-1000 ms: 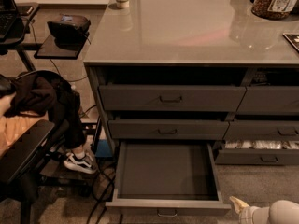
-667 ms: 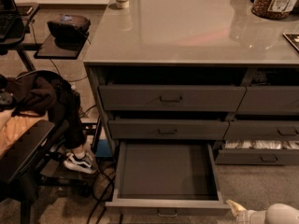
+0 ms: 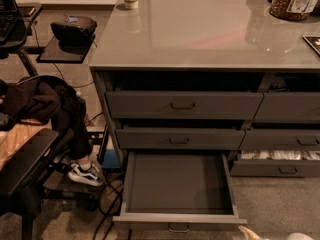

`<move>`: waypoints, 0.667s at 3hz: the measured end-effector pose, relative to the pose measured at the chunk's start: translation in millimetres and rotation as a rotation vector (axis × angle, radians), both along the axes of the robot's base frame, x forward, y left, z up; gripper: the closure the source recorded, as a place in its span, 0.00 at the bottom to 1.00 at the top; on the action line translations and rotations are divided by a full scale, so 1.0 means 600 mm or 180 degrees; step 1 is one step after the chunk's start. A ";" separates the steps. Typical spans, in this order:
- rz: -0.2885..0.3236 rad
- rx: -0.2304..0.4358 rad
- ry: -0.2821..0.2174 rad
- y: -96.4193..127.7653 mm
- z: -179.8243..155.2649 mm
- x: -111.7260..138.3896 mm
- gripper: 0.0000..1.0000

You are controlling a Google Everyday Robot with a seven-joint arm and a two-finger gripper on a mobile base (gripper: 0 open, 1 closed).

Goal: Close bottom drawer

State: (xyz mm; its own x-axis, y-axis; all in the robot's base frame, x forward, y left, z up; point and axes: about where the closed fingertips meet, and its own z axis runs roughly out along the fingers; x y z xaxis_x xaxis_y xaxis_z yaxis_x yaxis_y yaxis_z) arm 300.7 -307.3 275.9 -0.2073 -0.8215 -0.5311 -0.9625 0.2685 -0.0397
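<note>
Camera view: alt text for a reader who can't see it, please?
The bottom drawer is pulled out of a grey cabinet, its inside bare. The gripper is at the frame's lower right edge, near the drawer's front right corner.

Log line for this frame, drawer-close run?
bottom drawer: pulled out, inside bare | gripper: low at frame bottom, just right of its front corner, contact unclear | close: not yet done

The worktop [image 3: 200, 39] is glossy smooth grey and mirrors the clear jar [image 3: 295, 1]. The bottom drawer [image 3: 180, 184] looks matt dark grey, smooth inside, with a small metal-looking pull handle [image 3: 178, 228]. The gripper [image 3: 248, 231], at the lower right edge, looks like pale smooth plastic.
</note>
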 end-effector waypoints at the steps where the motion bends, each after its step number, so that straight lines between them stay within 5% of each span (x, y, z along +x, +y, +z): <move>1: 0.0068 0.0228 0.0118 0.004 -0.079 -0.023 0.00; 2: 0.0128 0.0344 0.0207 0.010 -0.129 -0.038 0.00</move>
